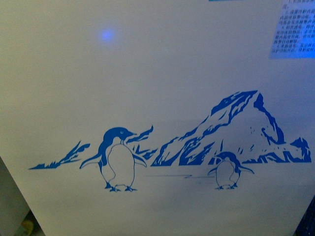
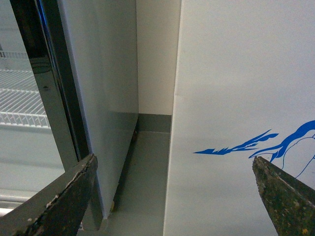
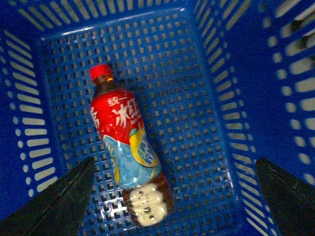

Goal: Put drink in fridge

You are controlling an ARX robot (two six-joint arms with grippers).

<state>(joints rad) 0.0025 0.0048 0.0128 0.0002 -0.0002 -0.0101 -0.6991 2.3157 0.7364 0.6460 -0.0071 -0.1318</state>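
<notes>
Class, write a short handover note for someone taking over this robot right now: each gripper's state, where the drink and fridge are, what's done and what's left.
Left gripper: open, empty, pointed at the fridge wall near its penguin decal, beside the glass-door cabinet.
Right gripper: open, empty, over the blue basket.
Drink: lying on its side on the basket floor, capped, untouched.
Done: nothing yet.
Left: grasp the drink, lift it out, place it in the fridge. The fridge lid is out of view, so check whether it is open.
</notes>
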